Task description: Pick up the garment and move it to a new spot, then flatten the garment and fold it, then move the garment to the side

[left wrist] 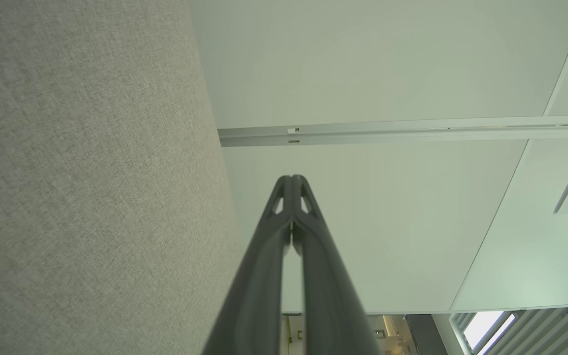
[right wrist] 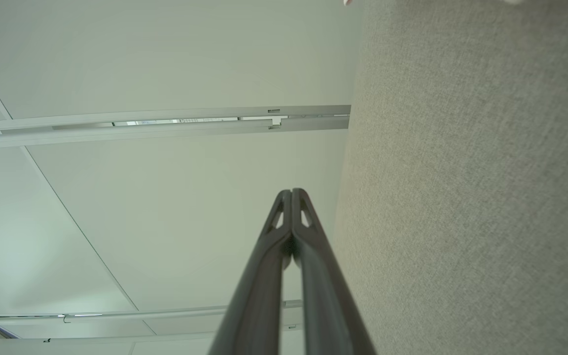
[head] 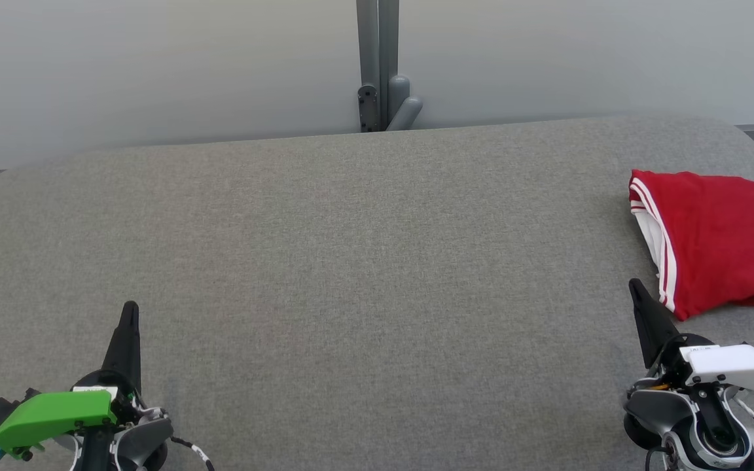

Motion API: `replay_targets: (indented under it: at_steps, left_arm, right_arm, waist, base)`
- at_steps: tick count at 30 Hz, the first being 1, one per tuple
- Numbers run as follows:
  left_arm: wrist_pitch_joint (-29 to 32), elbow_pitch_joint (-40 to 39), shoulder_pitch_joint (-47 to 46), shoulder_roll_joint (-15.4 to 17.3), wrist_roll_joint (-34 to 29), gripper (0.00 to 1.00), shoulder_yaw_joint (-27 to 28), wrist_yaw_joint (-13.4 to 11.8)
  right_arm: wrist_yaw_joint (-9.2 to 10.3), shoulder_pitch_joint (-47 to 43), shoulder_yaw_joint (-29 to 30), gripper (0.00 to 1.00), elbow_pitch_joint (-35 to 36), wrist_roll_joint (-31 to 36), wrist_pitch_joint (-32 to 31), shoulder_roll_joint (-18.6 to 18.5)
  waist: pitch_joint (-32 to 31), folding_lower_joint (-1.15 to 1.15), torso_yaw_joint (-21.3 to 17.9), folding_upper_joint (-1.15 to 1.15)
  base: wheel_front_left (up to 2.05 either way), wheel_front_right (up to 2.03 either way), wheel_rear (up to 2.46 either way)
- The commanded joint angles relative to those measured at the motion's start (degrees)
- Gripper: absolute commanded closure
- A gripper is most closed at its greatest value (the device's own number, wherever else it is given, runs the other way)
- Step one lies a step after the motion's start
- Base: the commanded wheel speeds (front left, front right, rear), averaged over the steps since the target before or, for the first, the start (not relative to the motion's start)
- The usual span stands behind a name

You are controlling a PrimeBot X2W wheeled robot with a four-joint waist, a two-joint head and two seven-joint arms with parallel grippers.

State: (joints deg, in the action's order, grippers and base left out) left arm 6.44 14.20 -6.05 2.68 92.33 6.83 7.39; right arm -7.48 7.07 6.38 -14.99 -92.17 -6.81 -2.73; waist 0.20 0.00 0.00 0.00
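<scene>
Red garment (head: 720, 235) with white side stripes sits at the far right of the grey fabric-covered worktop (head: 351, 261) and runs off the head view's right edge. It looks doubled over, with the striped edge facing centre and the lower edge a bit rumpled. Part of it is cut off, so I can't confirm the fold quality.

Right end effector (head: 636, 288) is just beside the garment's near-left corner, not touching. Left end effector (head: 129, 313) is well apart, on the other side. Both have fingers pressed together with nothing in them; the wrist views agree, left (left wrist: 291, 180) and right (right wrist: 291, 193).

Step call is ambiguous. The scene fits a garment waiting at the side for pick-up, or one folded and already parked at the side. Arms low at the near edge fit both, so I'm not calling a next move. Either way, the cut-off part needs a view.

Count: 1 garment, 2 end effectors, 1 worktop, 1 grey post (head: 377, 65) at the wall behind.
</scene>
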Motion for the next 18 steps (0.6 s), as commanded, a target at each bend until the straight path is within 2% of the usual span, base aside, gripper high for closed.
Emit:
replay_targets:
  at_steps: [1,18]
  left_arm:
    - [-0.01,-0.19,-0.61,0.38,0.12,1.0,0.03,0.22]
    - [-0.01,-0.2,-0.61,0.38,0.12,1.0,0.03,0.22]
  right_arm:
    - [-0.02,0.09,0.05,1.0,0.26,-0.33,-0.08,-0.28]
    - [-0.02,0.09,0.05,1.0,0.26,-0.34,-0.08,-0.28]
  waist:
    - [0.0,0.0,0.0,0.0]
    - [0.0,0.0,0.0,0.0]
  base:
    - [0.0,0.0,0.0]
    - [0.0,0.0,0.0]
